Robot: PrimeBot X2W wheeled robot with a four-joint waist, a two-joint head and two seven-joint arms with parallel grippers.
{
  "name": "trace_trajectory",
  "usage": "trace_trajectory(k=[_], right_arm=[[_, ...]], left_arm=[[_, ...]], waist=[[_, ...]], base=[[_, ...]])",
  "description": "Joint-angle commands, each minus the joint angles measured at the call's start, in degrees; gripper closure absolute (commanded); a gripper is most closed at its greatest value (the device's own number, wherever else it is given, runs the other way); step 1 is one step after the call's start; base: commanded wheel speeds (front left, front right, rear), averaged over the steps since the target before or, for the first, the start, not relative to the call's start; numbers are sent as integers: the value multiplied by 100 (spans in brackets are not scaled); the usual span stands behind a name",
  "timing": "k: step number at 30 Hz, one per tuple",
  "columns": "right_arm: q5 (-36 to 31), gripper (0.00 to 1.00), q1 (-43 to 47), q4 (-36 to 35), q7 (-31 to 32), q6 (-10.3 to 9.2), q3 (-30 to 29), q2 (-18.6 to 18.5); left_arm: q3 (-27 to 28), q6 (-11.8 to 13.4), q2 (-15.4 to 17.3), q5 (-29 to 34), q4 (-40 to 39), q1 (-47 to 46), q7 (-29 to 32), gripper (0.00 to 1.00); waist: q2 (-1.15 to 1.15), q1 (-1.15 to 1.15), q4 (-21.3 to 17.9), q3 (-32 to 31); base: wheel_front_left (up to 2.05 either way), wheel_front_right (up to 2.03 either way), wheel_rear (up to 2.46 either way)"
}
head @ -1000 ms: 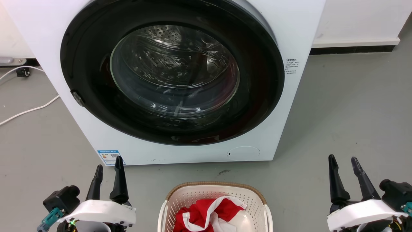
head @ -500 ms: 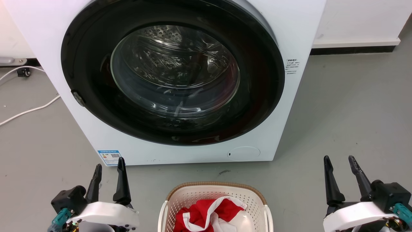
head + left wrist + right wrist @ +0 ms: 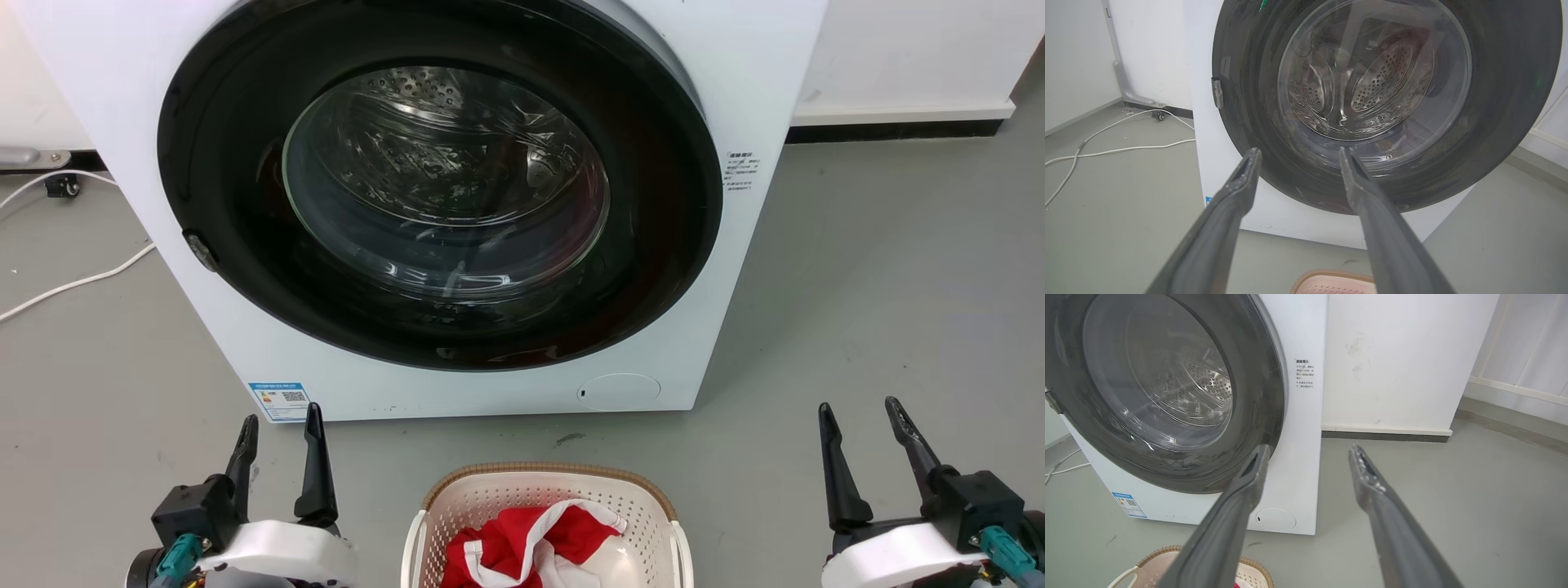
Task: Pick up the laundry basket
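The laundry basket [image 3: 490, 502] is cream-white perforated plastic with a brown woven-look rim, on the floor at the bottom centre of the head view, holding red and white cloth [image 3: 531, 535]. Its rim edge also shows in the left wrist view [image 3: 1331, 281] and the right wrist view [image 3: 1159, 557]. My left gripper [image 3: 279, 418] is open to the basket's left, above the floor. My right gripper [image 3: 860, 406] is open to the basket's right. Both are apart from the basket with nothing between their fingers.
A white washing machine [image 3: 457, 384] with a large dark round door [image 3: 441, 196], shut, stands just behind the basket. White cables [image 3: 73, 282] lie on the grey floor at the left. A white wall with a dark baseboard [image 3: 890, 126] runs at the back right.
Both grippers have stayed at about the same place and height in the head view, but both wrists have turned. The basket has not moved.
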Motion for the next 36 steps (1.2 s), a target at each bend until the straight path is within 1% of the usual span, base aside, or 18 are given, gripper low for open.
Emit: trace_trajectory(k=[1, 12, 23, 28, 36], right_arm=[[-134, 0, 47, -44, -55, -2, -12, -28], [-671, 0, 110, -63, -174, -2, -99, -30], [-1071, 0, 142, -94, -286, -2, -71, -32], [-945, 0, 153, -84, -277, -3, -100, -32], [-925, 0, 163, -46, -277, -3, -140, -32]], left_arm=[[-15, 28, 19, 147, -53, 48, -61, 0], [-67, 173, 19, 880, -96, 123, -182, 0], [-84, 258, 21, 1343, -136, 186, -295, 0], [-78, 277, 21, 1335, -105, 183, -289, 0], [-94, 323, 21, 1326, -95, 197, -285, 0]], waist=[[0, 0, 1, -2], [0, 0, 4, -8], [0, 0, 7, 20], [0, 0, 12, 26], [0, 0, 23, 29]], base=[[0, 0, 0], [0, 0, 0], [0, 0, 0], [0, 0, 0], [0, 0, 0]])
